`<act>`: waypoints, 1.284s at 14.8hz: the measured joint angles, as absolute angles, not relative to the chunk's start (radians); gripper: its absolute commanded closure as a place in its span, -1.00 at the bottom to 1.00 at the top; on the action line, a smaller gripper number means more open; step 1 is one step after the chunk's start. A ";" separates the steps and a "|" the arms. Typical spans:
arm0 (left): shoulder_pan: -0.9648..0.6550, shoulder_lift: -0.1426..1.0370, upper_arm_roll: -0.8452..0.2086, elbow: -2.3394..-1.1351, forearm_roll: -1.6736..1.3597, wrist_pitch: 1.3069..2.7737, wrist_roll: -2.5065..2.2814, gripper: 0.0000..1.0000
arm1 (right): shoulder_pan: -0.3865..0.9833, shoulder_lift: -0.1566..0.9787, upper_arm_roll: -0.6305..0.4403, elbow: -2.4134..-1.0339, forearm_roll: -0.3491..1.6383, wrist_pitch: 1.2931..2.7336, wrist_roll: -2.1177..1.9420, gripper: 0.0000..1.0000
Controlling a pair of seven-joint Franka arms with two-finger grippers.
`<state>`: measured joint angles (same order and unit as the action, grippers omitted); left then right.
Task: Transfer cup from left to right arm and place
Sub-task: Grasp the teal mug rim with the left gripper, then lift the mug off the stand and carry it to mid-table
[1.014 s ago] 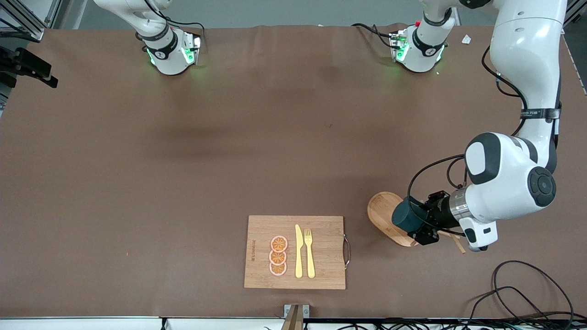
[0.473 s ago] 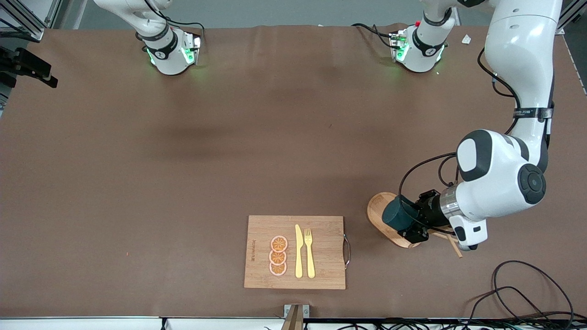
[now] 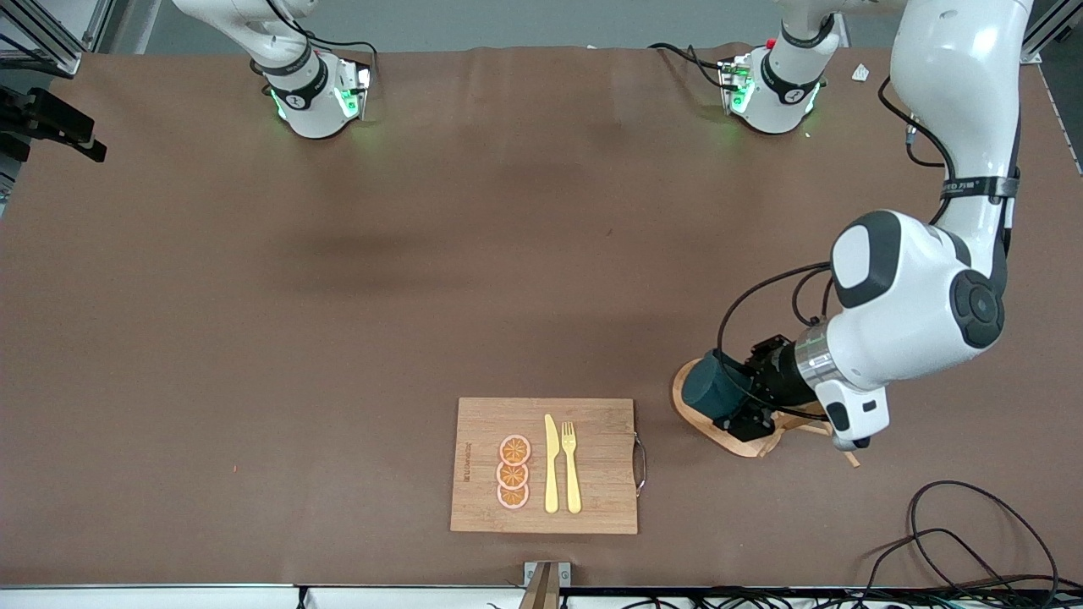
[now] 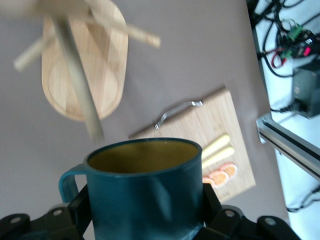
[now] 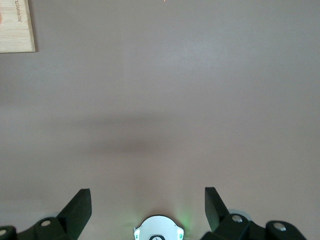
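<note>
Over the wooden stand (image 3: pixel 719 423) near the table's (image 3: pixel 338 296) front edge, the left gripper (image 3: pixel 734 404) clamps the cup (image 3: pixel 706 387), best carried level toward the waiting, wide-open right gripper (image 5: pixel 148 205).

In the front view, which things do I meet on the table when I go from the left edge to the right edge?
orange slices → knife → fork, all on the cutting board → cup in the left gripper, over the wooden stand.

The left arm reaches down from its base, wrist bent sideways, its black two-finger left gripper (image 3: pixel 734 403) clamped on a dark teal cup (image 3: pixel 709 388). The right arm waits raised, right gripper (image 5: pixel 148 202) spread wide.
</note>
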<state>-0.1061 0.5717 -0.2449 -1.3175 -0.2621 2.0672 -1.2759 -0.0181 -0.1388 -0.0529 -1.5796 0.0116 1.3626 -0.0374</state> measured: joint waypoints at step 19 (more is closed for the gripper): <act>-0.871 0.747 -0.279 -1.353 1.181 2.260 -1.991 0.42 | -0.018 -0.139 -0.056 -1.565 0.011 1.362 -0.037 -1.00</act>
<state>-0.8712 0.7475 -0.2787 -1.3531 1.1814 2.2599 -1.9910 -0.0181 -0.1389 -0.0561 -1.5647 0.0112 1.3622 -0.0371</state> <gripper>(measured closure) 0.128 0.000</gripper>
